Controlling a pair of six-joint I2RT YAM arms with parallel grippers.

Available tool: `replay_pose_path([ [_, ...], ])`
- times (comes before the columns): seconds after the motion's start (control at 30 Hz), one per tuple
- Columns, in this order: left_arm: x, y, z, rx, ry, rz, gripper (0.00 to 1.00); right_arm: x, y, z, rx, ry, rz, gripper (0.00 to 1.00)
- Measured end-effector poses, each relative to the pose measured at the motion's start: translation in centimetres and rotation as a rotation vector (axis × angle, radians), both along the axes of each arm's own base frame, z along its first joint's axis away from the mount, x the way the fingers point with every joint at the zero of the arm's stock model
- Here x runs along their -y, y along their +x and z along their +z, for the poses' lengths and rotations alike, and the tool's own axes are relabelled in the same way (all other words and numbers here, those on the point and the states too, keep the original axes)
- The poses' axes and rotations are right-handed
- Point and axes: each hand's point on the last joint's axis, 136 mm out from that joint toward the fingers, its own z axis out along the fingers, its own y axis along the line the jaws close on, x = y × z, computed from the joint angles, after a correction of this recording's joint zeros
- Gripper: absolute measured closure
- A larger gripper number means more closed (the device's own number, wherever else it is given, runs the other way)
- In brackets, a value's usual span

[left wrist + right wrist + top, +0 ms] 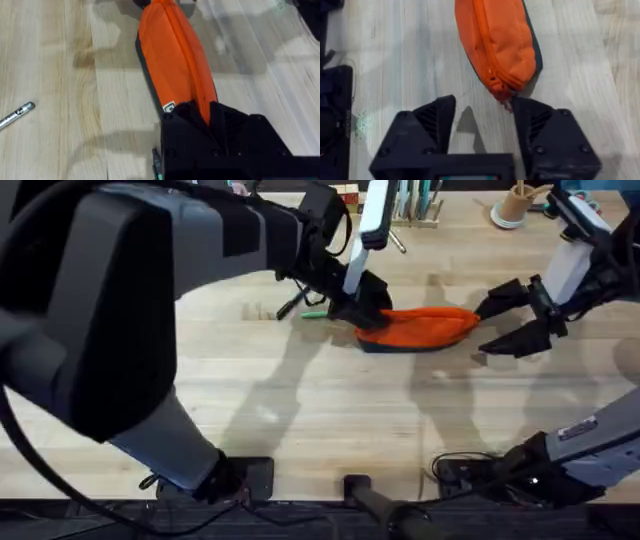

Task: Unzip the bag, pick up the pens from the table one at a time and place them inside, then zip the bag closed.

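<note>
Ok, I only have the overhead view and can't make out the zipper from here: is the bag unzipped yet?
Observer: No. The right wrist view shows the zipper closed along the bag, with its pull at the end nearest the right claw.
Operator: Is that claw on the pull?
Observer: Not yet. It is open, with its fingers either side of that end.
Operator: And the left claw?
Observer: In the left wrist view, the left claw is shut on the bag's other end.
</note>
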Motion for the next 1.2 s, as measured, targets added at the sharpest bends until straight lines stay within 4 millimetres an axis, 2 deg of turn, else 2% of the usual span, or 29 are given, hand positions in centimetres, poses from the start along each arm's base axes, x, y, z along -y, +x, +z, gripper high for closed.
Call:
replay_pose_path([
  [0.17, 0.0, 0.0, 0.0, 0.0, 0.0, 0.0, 0.956, 0.0, 0.1, -0.1, 0.004, -0.002, 0.0, 0.48],
  [0.2, 0.0, 0.0, 0.0, 0.0, 0.0, 0.0, 0.956, 0.1, 0.1, -0.1, 0.007, -0.003, -0.001, 0.541],
  [0.23, 0.0, 0.0, 0.0, 0.0, 0.0, 0.0, 0.956, 0.1, 0.2, -0.1, 0.009, -0.005, -0.001, 0.621],
  [0.3, 0.0, 0.0, 0.0, 0.0, 0.0, 0.0, 0.957, 0.1, 0.2, -0.1, 0.012, -0.006, 0.0, 0.878],
  [0.33, 0.0, 0.0, 0.0, 0.0, 0.0, 0.0, 0.956, 0.1, 0.2, -0.1, 0.01, -0.006, -0.002, 0.945],
  [0.83, 0.0, 0.0, 0.0, 0.0, 0.0, 0.0, 0.957, -0.2, -0.3, 0.2, -0.018, 0.009, -0.002, 0.972],
  [1.0, 0.0, 0.0, 0.0, 0.0, 0.0, 0.0, 0.957, -0.7, -1.2, 1.3, -0.079, 0.041, -0.002, 0.971],
  [1.2, 0.0, 0.0, 0.0, 0.0, 0.001, 0.0, 0.956, -0.2, -0.6, 3.0, -0.078, 0.036, 0.0, 0.971],
])
